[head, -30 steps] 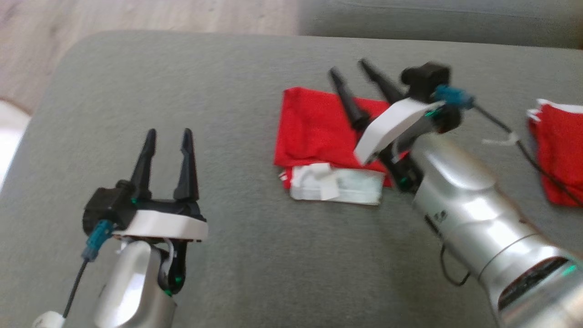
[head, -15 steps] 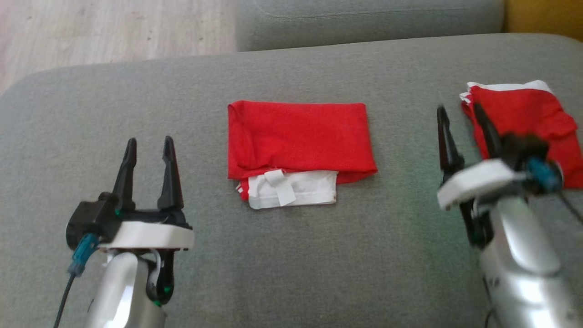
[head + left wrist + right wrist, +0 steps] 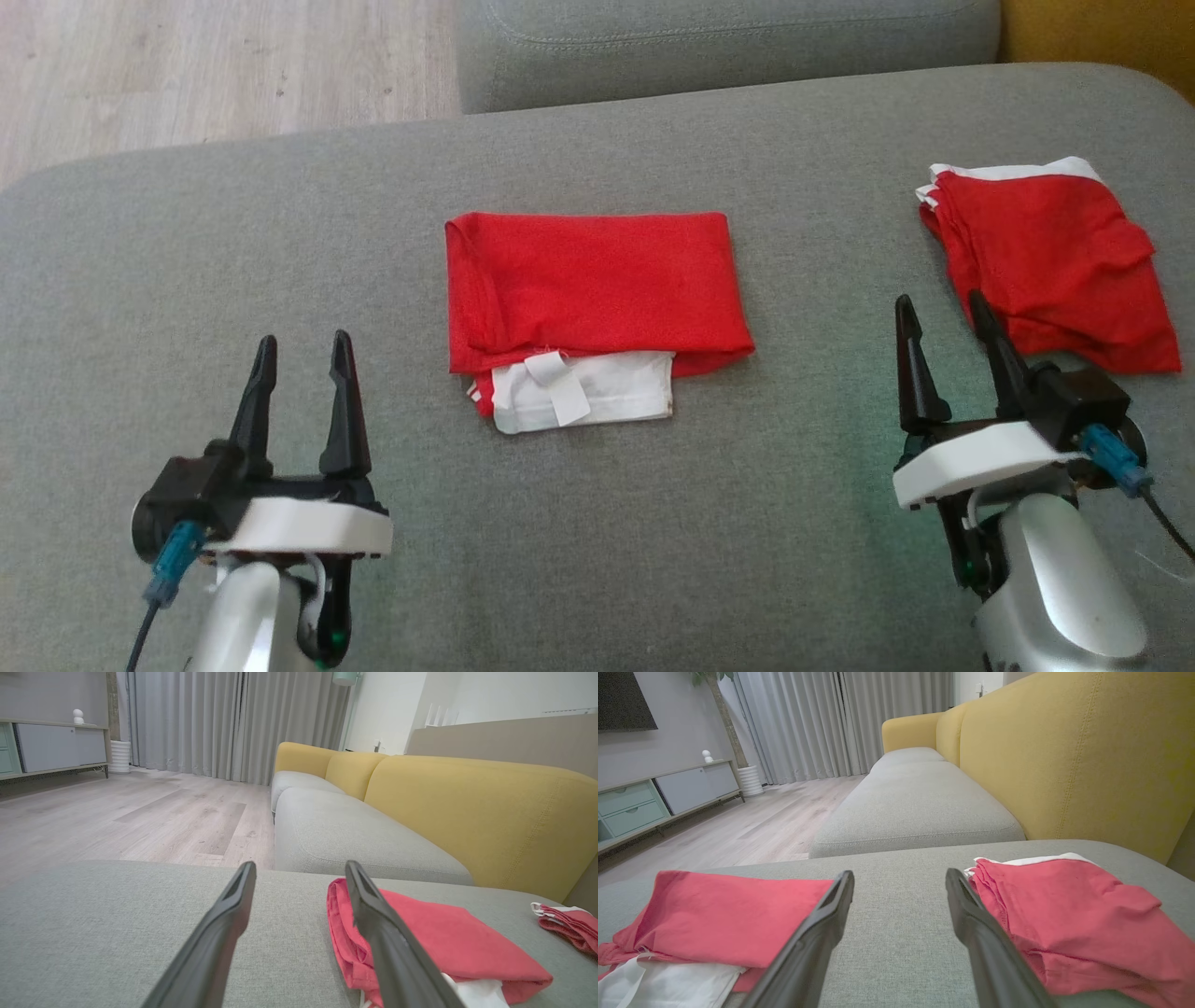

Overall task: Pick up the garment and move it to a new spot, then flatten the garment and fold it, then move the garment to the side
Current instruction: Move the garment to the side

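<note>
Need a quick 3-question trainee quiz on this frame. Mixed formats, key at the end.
1. True or false: the right gripper is shut on the folded red garment in the middle of the grey cushion.
2. The white fabric peeking out of the folded red garment lies along which edge? A) the one nearest the robot B) the one farthest from the robot C) the one on the robot's right
3. Fill in: the second red garment lies closest to the ___ gripper.

Key
1. False. It stands open and apart from the garment, and so does the left gripper.
2. A
3. right
</note>
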{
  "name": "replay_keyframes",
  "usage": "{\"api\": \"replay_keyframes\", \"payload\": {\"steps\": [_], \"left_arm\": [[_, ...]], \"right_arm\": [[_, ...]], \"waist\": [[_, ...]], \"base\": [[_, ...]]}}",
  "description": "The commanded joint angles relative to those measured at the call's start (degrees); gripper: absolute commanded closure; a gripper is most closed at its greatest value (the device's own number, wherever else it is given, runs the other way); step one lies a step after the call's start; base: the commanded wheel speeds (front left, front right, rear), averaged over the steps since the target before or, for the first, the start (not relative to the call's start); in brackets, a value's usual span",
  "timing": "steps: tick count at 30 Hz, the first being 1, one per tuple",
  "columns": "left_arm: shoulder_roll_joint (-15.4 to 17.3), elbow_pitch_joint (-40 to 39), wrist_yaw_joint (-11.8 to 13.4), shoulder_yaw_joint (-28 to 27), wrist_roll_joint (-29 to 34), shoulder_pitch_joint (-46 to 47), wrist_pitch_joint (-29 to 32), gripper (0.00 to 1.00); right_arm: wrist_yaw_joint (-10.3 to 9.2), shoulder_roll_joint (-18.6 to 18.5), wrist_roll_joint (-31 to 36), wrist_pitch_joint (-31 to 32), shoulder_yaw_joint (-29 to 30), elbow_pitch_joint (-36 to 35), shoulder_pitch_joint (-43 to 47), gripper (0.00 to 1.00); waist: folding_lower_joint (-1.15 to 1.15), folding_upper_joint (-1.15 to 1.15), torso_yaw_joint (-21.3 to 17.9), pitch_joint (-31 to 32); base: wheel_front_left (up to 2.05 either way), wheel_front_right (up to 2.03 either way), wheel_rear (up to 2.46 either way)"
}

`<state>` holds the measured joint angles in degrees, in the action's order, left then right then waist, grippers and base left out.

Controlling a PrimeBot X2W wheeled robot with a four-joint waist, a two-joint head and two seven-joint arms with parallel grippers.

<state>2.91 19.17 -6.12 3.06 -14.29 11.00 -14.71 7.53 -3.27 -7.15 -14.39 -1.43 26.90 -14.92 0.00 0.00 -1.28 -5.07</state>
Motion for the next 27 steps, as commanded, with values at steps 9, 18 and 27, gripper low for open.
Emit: {"api": "replay_keyframes", "payload": {"steps": [9,18,27], "left_arm": [[0.1,-1.6,-0.9,-0.3,1.3,4.0,-0.3,0.0],[0.0,-0.9,-1.2,2.5,1.0,7.4,-0.3,0.0],[0.0,0.0,-1.3,5.0,-0.5,8.9,-0.3,0.0]], "right_arm": [[-0.04,0.4,0.8,1.3,-0.8,-3.4,-4.1,0.0],[-0.04,0.4,-0.5,7.5,-2.4,2.2,-10.6,0.0],[-0.04,0.4,-7.3,11.7,-5.7,15.4,-16.6,0.0]], "waist": [[0.0,0.0,2.4,-2.9],[0.0,0.0,7.4,-7.5],[0.0,0.0,11.7,-9.3]], "base": [[0.0,0.0,0.0],[0.0,0.0,0.0],[0.0,0.0,0.0]]}}
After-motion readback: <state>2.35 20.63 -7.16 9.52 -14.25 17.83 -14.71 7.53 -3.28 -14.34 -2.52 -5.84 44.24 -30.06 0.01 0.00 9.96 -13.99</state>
